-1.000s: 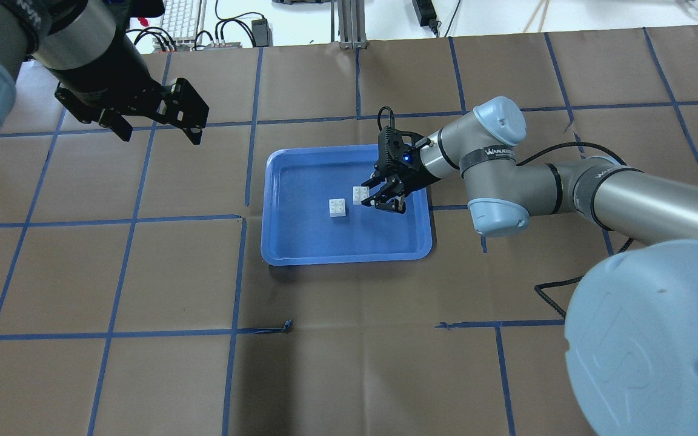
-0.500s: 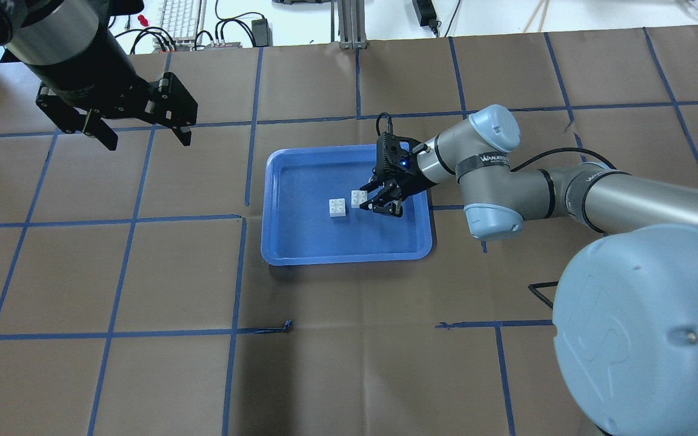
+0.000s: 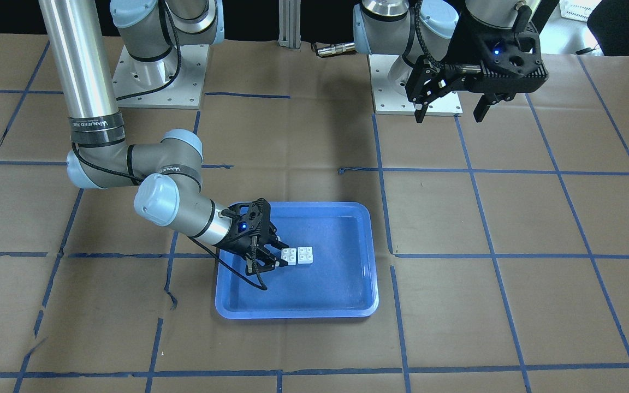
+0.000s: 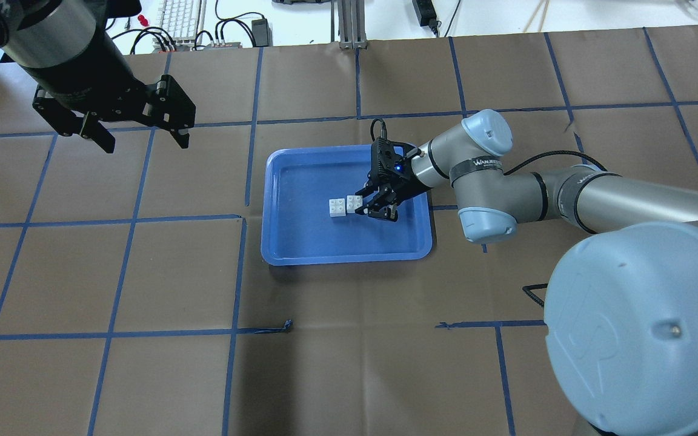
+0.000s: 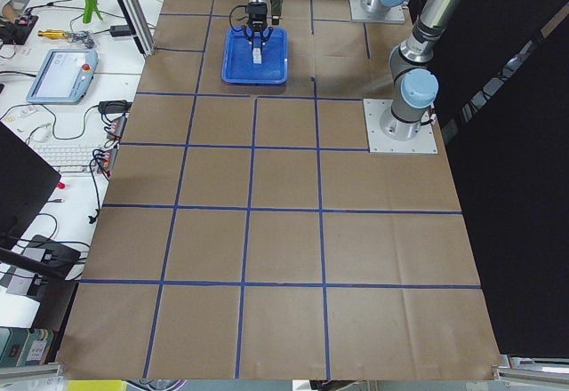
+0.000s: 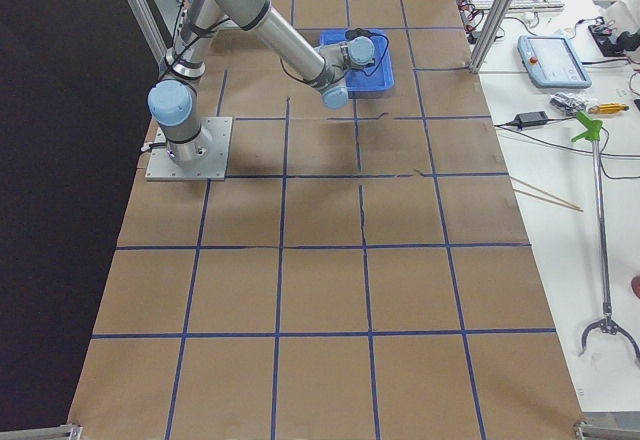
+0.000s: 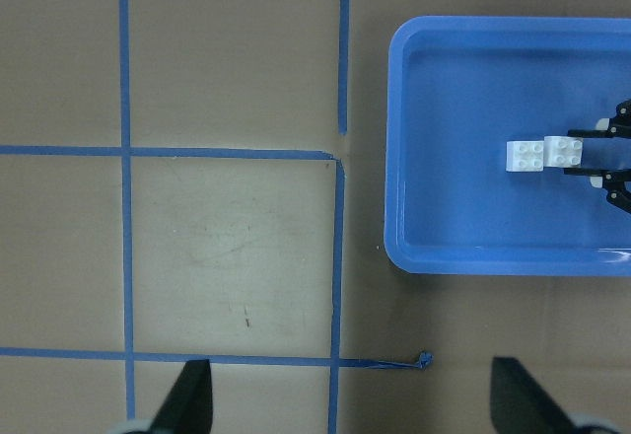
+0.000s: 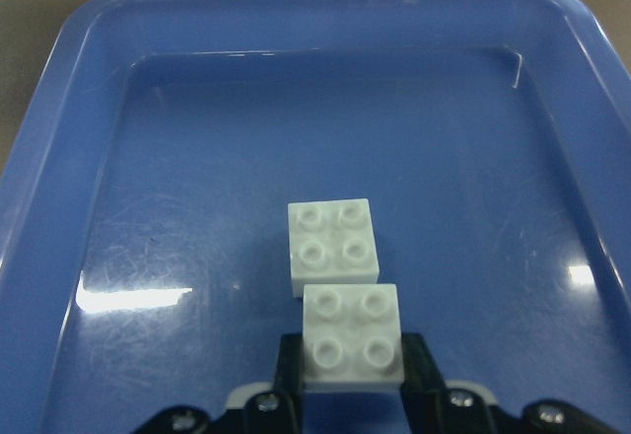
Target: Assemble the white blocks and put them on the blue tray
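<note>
"WANJEED" on right arm's band (image 4: 483, 163)

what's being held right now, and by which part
The right tool grips one white block by two opposite side faces, beside the other block. The left tool holds nothing.

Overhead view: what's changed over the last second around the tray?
The right gripper, shut on the held white block, carried it leftward in this view, close beside the loose white block; whether they touch is unclear. The left gripper, open, drew back slightly toward the view's left edge. The loose white block and the blue tray stayed put.
</note>
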`<control>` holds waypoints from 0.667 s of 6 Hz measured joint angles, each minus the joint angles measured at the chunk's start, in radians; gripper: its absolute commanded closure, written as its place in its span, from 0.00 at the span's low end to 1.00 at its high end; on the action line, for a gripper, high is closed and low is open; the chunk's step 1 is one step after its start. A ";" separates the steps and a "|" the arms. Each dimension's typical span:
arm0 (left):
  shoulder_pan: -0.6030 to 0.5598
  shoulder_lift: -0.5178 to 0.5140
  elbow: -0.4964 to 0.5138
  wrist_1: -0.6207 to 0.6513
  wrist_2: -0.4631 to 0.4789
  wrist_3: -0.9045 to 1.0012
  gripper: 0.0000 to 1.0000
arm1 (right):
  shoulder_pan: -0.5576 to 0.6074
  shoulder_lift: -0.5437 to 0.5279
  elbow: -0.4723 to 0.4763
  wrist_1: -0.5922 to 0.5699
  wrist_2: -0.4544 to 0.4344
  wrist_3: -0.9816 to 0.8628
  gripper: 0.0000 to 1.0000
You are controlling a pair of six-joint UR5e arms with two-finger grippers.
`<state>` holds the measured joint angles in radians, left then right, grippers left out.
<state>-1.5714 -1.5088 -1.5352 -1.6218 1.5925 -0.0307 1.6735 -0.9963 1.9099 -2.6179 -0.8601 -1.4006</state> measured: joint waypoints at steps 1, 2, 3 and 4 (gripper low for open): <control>0.000 0.001 0.000 0.000 0.000 0.000 0.01 | 0.001 0.000 0.000 0.000 0.001 0.000 0.73; 0.001 0.001 0.000 0.000 0.000 0.000 0.01 | 0.001 0.001 0.000 -0.001 0.001 0.000 0.73; 0.001 0.001 0.000 -0.001 0.000 0.000 0.01 | 0.002 0.001 0.001 -0.001 0.002 0.000 0.72; 0.001 0.002 0.000 -0.003 0.000 -0.001 0.01 | 0.002 0.001 0.001 0.000 0.002 0.000 0.72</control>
<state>-1.5704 -1.5072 -1.5355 -1.6249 1.5930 -0.0318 1.6751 -0.9956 1.9112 -2.6182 -0.8576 -1.4005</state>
